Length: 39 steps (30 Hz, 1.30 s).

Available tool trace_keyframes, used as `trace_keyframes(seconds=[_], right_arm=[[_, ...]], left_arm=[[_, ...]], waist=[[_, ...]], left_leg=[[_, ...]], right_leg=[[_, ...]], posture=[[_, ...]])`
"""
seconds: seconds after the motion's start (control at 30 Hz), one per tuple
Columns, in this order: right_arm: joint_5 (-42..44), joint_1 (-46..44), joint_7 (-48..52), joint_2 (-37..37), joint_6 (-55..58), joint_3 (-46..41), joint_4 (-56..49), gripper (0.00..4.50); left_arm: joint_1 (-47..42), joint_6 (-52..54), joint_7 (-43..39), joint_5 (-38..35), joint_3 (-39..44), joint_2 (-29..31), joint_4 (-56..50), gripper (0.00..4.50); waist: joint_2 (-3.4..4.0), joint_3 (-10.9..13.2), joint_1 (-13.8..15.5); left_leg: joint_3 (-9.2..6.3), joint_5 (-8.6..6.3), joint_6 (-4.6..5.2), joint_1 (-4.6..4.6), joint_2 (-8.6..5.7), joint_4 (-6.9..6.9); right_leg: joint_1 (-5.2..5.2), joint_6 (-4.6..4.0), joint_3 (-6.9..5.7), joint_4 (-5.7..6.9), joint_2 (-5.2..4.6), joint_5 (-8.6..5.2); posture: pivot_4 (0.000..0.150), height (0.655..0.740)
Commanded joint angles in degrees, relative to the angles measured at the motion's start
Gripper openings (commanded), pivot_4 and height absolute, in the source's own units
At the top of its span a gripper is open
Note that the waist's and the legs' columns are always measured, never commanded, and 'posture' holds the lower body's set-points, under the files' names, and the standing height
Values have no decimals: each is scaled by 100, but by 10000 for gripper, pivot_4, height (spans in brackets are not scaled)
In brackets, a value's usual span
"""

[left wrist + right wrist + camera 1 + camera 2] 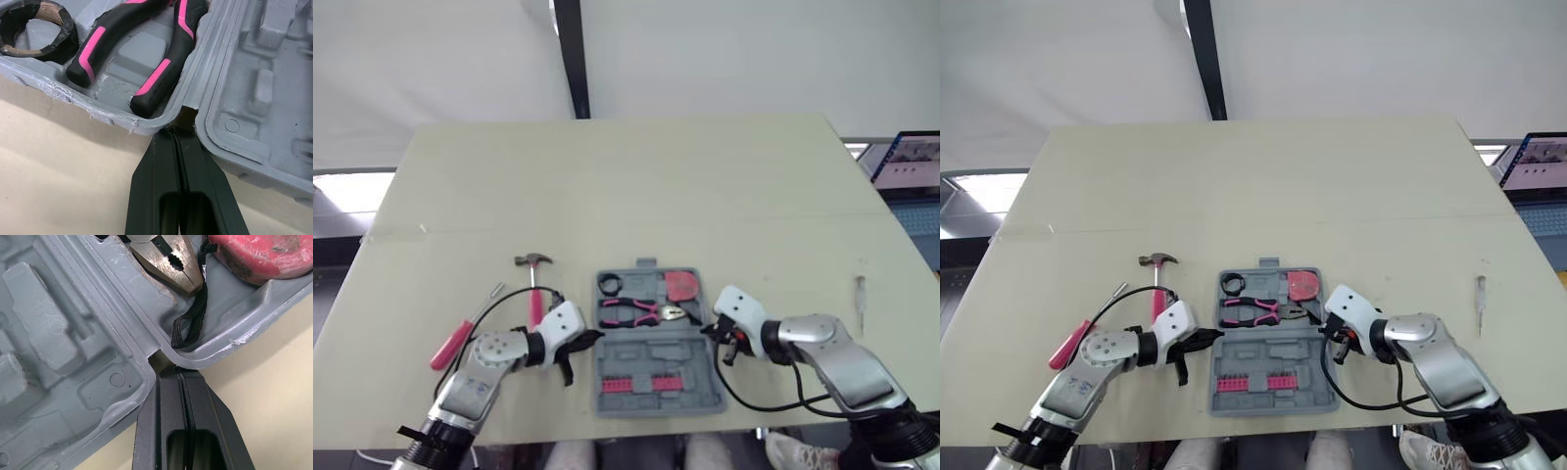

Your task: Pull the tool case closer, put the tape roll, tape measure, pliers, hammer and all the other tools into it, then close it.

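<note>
Tool case [658, 354] half loaded, open, lower centre.
Inside: tape roll [61, 41], pliers [641, 312], tape measure [681, 285]; hammer [534, 277], screwdriver [450, 343] wait at its left. I read left gripper [179, 134], right gripper [181, 374] fingers closed, empty, at hinge.

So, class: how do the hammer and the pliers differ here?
The hammer lies on the table, left of the case; the pliers sit inside it. The hammer's handle points towards the robot; the pliers lie crosswise. Both have pink on their handles.
</note>
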Motion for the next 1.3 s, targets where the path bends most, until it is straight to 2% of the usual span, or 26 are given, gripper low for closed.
trace_keyframes(seconds=[0.03,1.3], right_arm=[[119,4,46,114,-182,132,-122,23],[-16,-54,-49,243,-250,180,26,23]], left_arm=[[2,12,169,38,74,-3,-120,225],[-95,35,323,90,15,-170,-87,225]], waist=[[0,0,0],[0,0,9]], left_leg=[[0,0,0,0,0,0],[0,0,-1,0,0,-1]], right_leg=[[0,0,0,0,0,0],[1,0,0,0,0,0]], posture=[[1500,7400],[1500,7400]])
